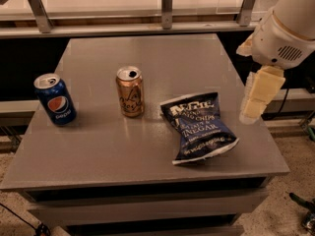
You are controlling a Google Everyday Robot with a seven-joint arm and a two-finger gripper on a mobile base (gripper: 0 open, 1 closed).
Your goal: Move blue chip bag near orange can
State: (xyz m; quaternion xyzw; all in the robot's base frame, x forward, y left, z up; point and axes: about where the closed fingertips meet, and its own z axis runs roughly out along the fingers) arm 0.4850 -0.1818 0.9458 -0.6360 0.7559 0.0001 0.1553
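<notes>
The blue chip bag [199, 127] lies flat on the right half of the grey table [147, 53], dark navy with white lettering. The orange can [130, 91] stands upright a short way to its left, with a gap between them. My gripper [252, 111] hangs from the white arm [283, 31] above the table's right edge, just right of the bag and higher than it. It touches nothing.
A blue Pepsi can [55, 99] stands upright near the table's left edge. A railing with metal posts [167, 6] runs along behind the table. The floor drops away past the right and front edges.
</notes>
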